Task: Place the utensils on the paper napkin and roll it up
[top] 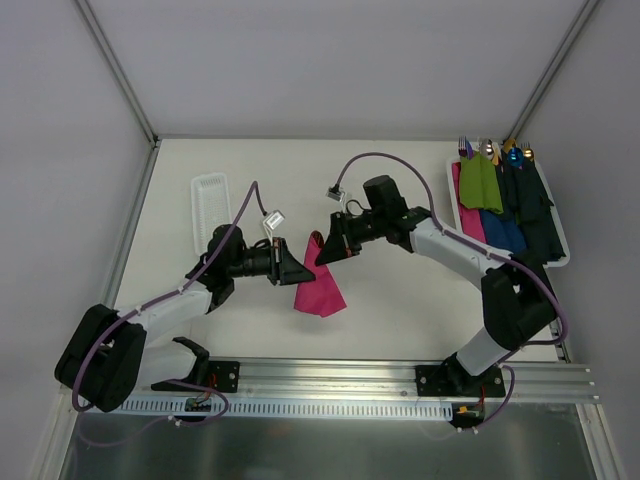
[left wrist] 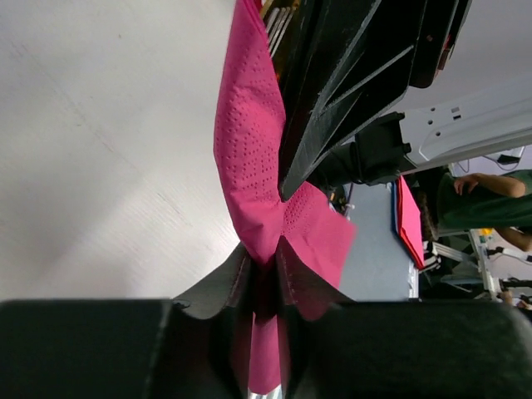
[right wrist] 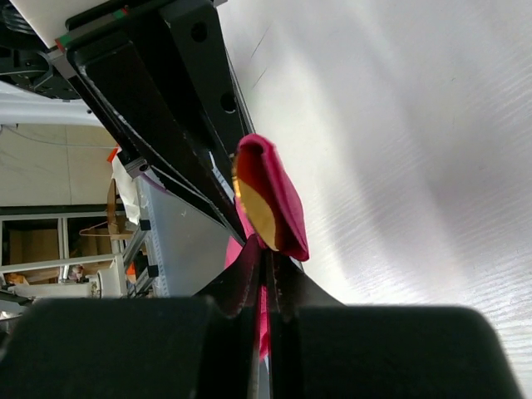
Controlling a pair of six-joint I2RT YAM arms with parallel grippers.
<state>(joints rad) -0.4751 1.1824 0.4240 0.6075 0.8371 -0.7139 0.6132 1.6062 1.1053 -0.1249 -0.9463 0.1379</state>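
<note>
The magenta paper napkin [top: 318, 283] hangs bunched between both grippers above the table's middle. My left gripper [top: 296, 274] is shut on its lower left part; in the left wrist view the napkin [left wrist: 249, 141] runs up out of the closed jaws, with my right gripper [left wrist: 349, 75] just beyond. My right gripper [top: 322, 250] is shut on the napkin's upper end [right wrist: 278, 195], where a gold utensil tip [right wrist: 256, 212] shows inside the fold. The rest of the utensils is hidden in the napkin.
A white tray [top: 209, 205] lies at the back left. A tray [top: 556, 262] at the far right holds green [top: 479, 183] and navy napkin rolls [top: 525, 205], a pink sheet and other coloured utensils [top: 495, 150]. The arms' rail [top: 400, 385] runs along the near edge.
</note>
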